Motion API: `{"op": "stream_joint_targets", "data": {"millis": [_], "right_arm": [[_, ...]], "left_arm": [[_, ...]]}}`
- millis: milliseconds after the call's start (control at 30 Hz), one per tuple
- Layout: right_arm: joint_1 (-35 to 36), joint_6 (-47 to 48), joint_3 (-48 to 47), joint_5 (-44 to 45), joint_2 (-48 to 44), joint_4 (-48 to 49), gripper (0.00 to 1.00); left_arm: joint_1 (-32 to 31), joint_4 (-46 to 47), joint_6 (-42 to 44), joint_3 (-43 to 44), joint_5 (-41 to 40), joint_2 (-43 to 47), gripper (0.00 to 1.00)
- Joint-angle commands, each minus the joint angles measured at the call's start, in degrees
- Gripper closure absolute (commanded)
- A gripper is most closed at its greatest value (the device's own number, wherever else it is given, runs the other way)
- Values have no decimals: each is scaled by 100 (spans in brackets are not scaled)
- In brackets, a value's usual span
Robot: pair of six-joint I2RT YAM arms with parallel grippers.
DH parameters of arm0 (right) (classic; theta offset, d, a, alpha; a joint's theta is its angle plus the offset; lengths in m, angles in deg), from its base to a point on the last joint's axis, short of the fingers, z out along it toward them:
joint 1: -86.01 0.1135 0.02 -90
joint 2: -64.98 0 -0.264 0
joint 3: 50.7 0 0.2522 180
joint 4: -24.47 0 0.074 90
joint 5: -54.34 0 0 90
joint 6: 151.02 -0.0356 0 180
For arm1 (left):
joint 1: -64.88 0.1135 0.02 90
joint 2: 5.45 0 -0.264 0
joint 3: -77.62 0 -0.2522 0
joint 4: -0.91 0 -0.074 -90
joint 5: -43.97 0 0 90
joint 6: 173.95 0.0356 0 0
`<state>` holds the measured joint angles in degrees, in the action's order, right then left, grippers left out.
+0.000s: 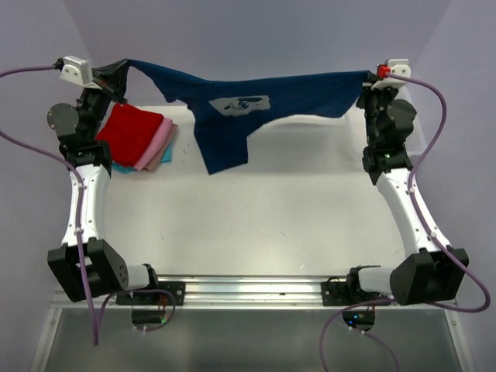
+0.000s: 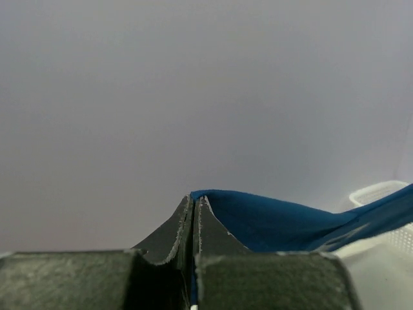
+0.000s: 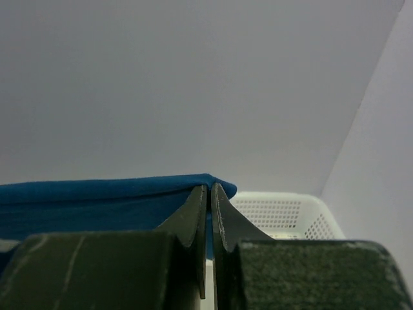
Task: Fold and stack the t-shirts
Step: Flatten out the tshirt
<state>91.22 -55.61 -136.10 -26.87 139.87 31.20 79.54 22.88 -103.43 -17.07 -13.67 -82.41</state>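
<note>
Left gripper [image 1: 122, 71] and right gripper [image 1: 369, 77] are clamped tight on opposite edges of the navy t-shirt [image 1: 225, 124], seen sagging soft and light between, likely best held by its corners.

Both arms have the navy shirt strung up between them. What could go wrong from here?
1. The left gripper and right gripper pinch only thin edges of the navy t-shirt in shut jaws; pulling it tauter may slip one free.
2. Its drooping lower part hangs close to the folded red t-shirt; lowering leftward could drag that one askew.
3. The cloth sags unevenly, so it may land creased.
</note>
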Motion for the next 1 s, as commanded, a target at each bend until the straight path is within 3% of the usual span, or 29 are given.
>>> {"op": "stream_joint_targets", "data": {"millis": [0,100,200,400,767,900,967], "right_arm": [[49,519,325,-115,-1045,1439,100],[417,1327,686,34,-1941,1712,100],[734,1787,599,26,-2513,1643,100],[876,1692,352,-370,-3234,1133,100],[876,1735,176,-300,-3534,598,100],[876,1464,448,356,-3544,79,100],[885,1149,764,797,-3184,-273,100]], "left_arm": [[29,623,67,324,393,884,100],[-190,-88,374,807,526,1183,100],[-628,-276,1173,730,-113,1920,100],[-1017,-778,1685,870,-450,3055,100],[-1000,-1637,2105,1318,-678,3574,100],[-973,-2262,2309,836,-1169,3750,100],[-982,-2211,2318,29,-1582,3689,100]]}}
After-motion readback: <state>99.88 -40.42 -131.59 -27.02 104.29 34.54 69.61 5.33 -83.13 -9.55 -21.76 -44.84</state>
